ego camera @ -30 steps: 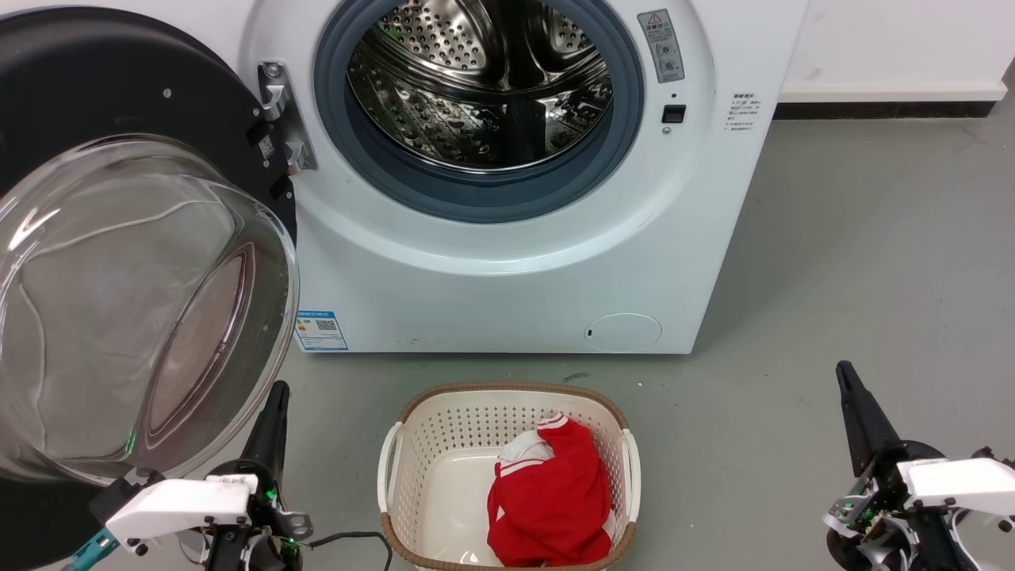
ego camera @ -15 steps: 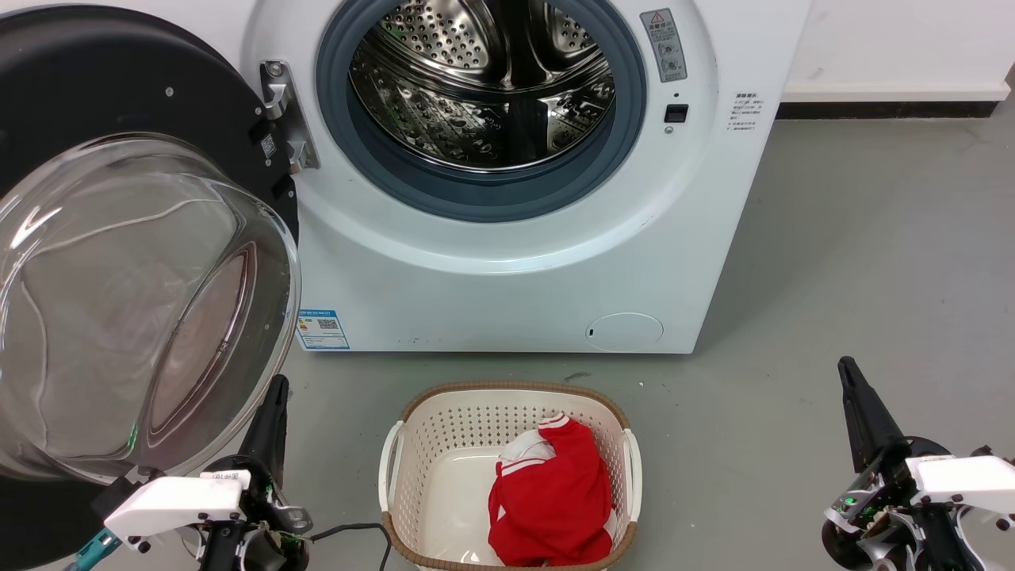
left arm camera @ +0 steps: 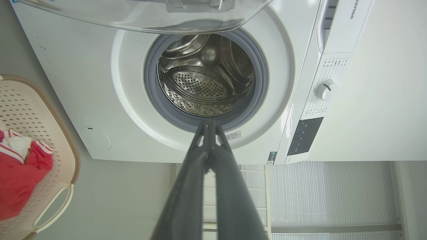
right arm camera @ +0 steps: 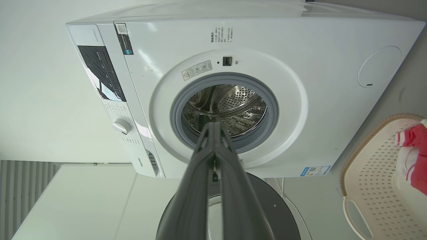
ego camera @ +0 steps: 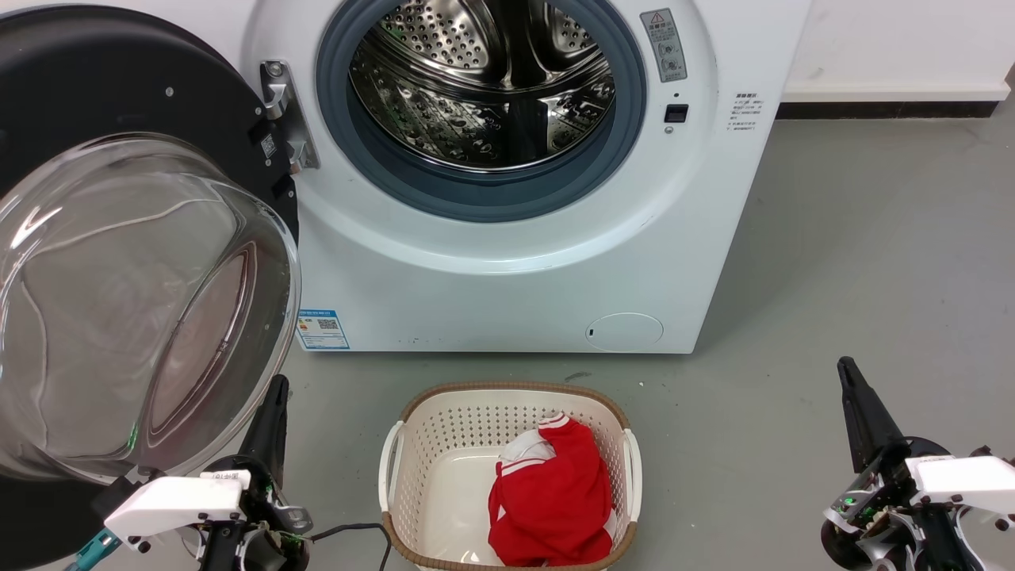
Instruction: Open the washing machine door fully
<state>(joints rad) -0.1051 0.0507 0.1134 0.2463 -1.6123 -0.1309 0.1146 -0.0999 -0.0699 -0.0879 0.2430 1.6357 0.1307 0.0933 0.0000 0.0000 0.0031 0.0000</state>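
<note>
On the smooth grey floor (ego camera: 856, 254) ahead of you stands the washing machine (ego camera: 507, 293), with a white wall (ego camera: 888, 40) and a dark skirting strip (ego camera: 880, 109) behind it. Its mouth is uncovered: you see the grey gasket (ego camera: 492, 194) ringing the perforated steel drum (ego camera: 484, 79).

The washing machine door (ego camera: 119, 301) hangs from the metal hinge (ego camera: 279, 111) on the left of that mouth. It is swung well out to your left, with its black rim at the back and its clear glass bowl bulging toward you. The door takes up the left side of the head view and runs off the left edge, so you cannot see its far rim.

Your left gripper (ego camera: 277, 388) sits low, its fingers pressed together on nothing. The tips are just beside the lower right edge of the glass bowl, but you cannot tell whether they touch it. Your right gripper (ego camera: 845, 366) is also closed and holds nothing, well apart from the machine over the floor at lower right.

Between the two grippers, a white laundry basket (ego camera: 412, 444) with a brown rim stands near the front of the machine, and a red garment (ego camera: 551, 500) lies in it. Open floor stretches from the machine's right side to the skirting. In the left wrist view, a white ribbed panel (left arm camera: 333, 193) stands beside the machine.
</note>
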